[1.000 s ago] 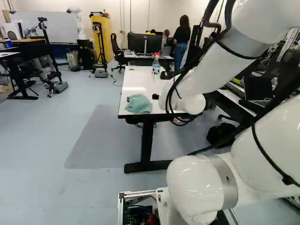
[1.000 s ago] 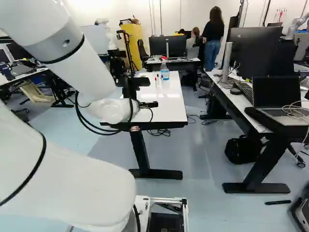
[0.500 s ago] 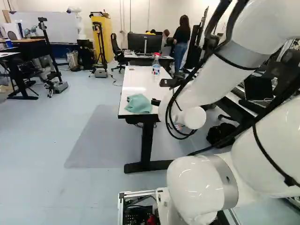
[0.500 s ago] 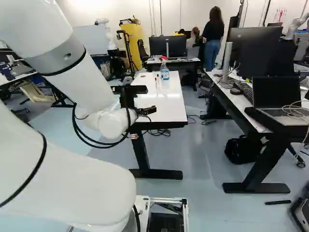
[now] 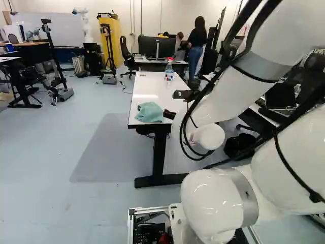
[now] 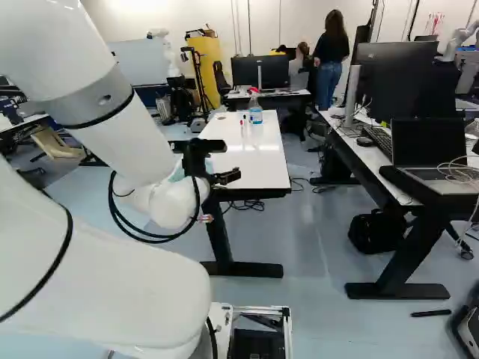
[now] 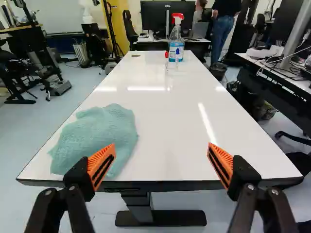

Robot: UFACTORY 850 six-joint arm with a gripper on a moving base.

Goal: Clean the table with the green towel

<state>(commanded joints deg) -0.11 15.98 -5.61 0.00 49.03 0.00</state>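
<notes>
Roughly, the towel [image 7: 99, 133] points along the table [image 7: 167, 116]

- Arm [image 6: 135, 149]: white, glossy, rounded
- Band [image 6: 93, 101]: grey, at 10 o'clock in the right base view
- Cables [image 5: 260, 25]: black, looping
- Gripper [image 6: 232, 176]: black, silvery screws [image 7: 250, 187]
- Pads [image 7: 223, 158]: orange, ribbed

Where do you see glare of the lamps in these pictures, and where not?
Wrist view: bright streaks on the white table, none on the green towel. Right base view: a bright patch on the table, just on the near side of the spray bottle. Left base view: small highlights on the arm's glossy white shell.
</notes>
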